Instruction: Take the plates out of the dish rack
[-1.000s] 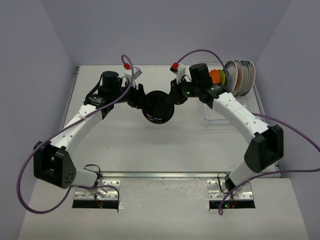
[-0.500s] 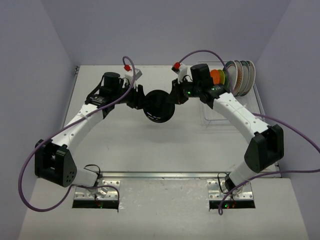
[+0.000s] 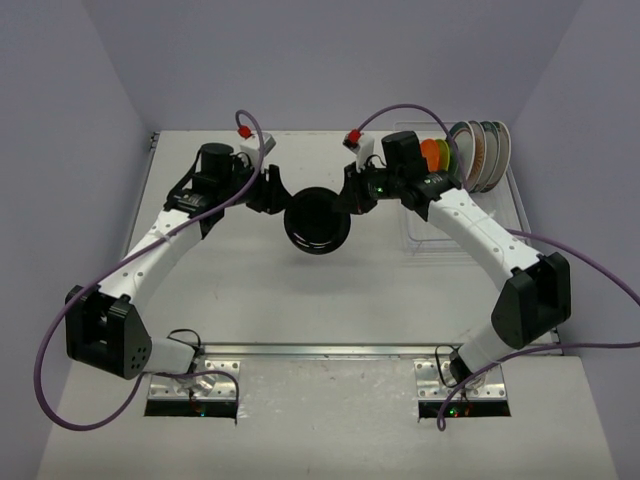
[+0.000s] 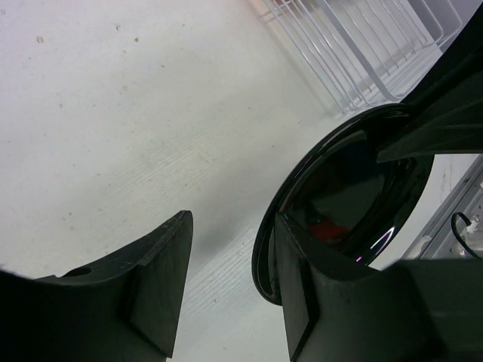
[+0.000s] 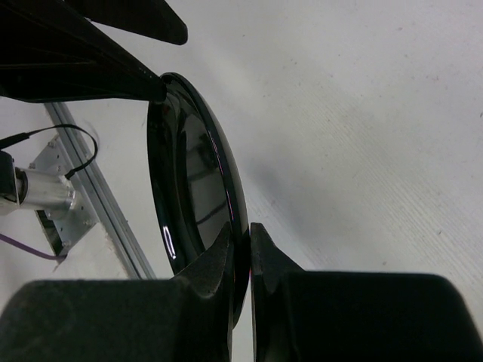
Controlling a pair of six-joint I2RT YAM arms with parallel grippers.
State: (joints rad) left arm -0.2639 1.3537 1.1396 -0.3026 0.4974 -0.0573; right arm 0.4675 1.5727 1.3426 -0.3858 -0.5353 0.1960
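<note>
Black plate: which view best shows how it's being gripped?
Right wrist: the right hand pinches the black plate at its rim. Top external shows only its whole disc; left wrist, its glossy face by the open left hand.

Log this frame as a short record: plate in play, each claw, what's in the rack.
plate in play: black plate, held up on edge between the two arms
right claw: shut on the black plate's rim
left claw: open, the plate's opposite rim inside its gap
dish rack: right side of the table
racked plates: standing at the rack's far end, orange, green and white ones
</note>
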